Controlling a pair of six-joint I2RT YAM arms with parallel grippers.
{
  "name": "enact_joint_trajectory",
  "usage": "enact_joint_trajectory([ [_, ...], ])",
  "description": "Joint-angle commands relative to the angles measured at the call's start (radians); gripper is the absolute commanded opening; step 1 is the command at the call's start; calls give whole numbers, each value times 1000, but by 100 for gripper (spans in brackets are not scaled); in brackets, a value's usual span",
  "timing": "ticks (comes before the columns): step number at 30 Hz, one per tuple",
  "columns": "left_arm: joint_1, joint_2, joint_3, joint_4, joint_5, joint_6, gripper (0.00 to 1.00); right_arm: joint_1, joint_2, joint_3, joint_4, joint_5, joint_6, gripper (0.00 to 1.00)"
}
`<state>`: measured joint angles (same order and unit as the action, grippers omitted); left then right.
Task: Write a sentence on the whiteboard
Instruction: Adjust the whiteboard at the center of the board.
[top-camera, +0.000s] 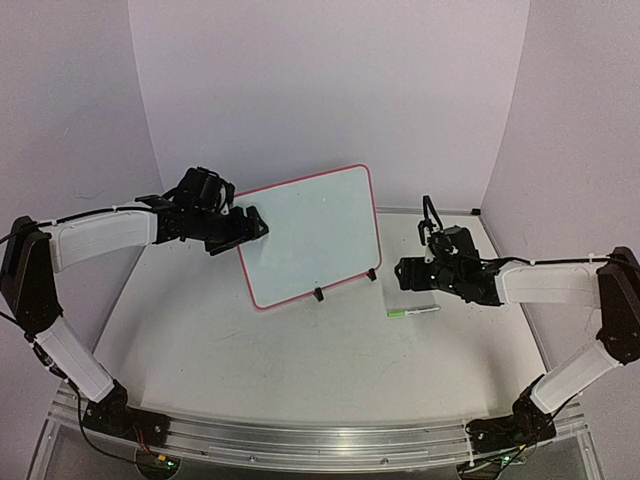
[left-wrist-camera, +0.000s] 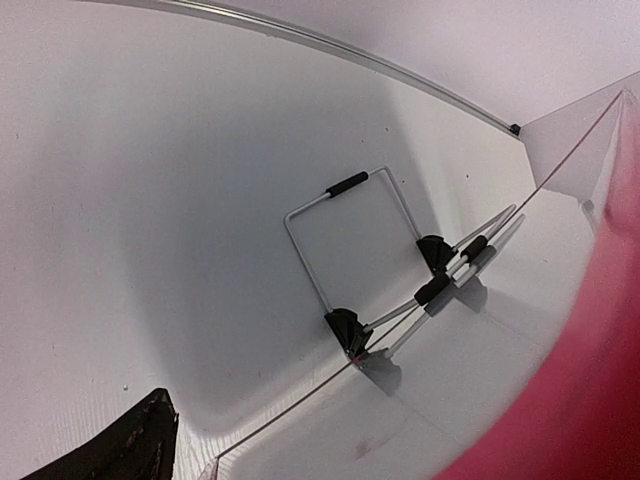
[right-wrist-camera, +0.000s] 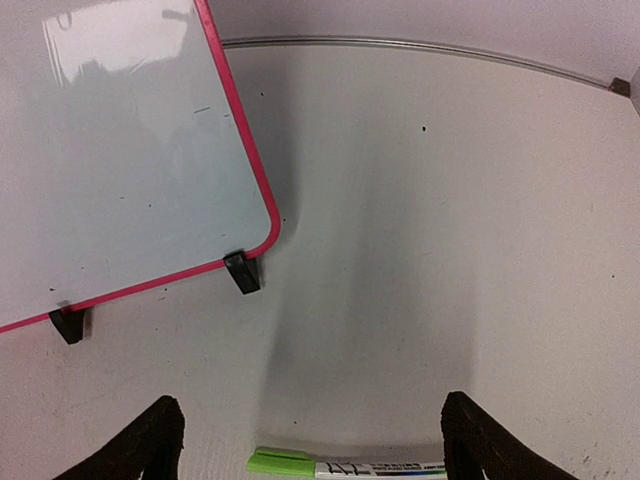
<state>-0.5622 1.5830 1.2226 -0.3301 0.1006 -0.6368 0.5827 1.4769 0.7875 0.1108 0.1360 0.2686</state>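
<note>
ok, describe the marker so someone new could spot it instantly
On the white table, find the red-framed whiteboard standing in the middle. Just right of the board, near the right end effector, the marker lies flat. It is the only small loose item: white barrel, bright green cap.

Left arm (top-camera: 100, 238) & right arm (top-camera: 545, 285) showing white link shells alternating w/ black joint housings; thin black cable (top-camera: 90, 214) running along each forearm; black left gripper (top-camera: 256, 222), right gripper (top-camera: 400, 273) capping ends.
</note>
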Motion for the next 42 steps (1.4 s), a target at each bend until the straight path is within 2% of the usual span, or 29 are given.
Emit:
enact_joint_trajectory([
  [1, -33, 40, 25, 25, 40, -13, 91, -4, -19, -17, 36, -39, -16, 84],
  [6, -39, 54, 21, 33, 38, -17, 91, -4, 64, 20, 72, -112, -113, 81],
  [11, -38, 11, 1, -8, -21, 6, 94, -10, 208, 113, 77, -164, -181, 75],
  [18, -38, -82, -76, -63, -77, 4, 97, -28, 365, 218, 85, -210, -233, 68],
  [22, -38, -114, -146, -37, -66, -32, 97, -32, 422, 258, 86, -220, -247, 66],
  [27, -38, -95, -188, 62, -2, -66, 97, -33, 447, 267, 87, -221, -237, 65],
  [42, -92, 52, -84, 139, 13, -120, 95, -33, 384, 168, 118, -186, -196, 65],
])
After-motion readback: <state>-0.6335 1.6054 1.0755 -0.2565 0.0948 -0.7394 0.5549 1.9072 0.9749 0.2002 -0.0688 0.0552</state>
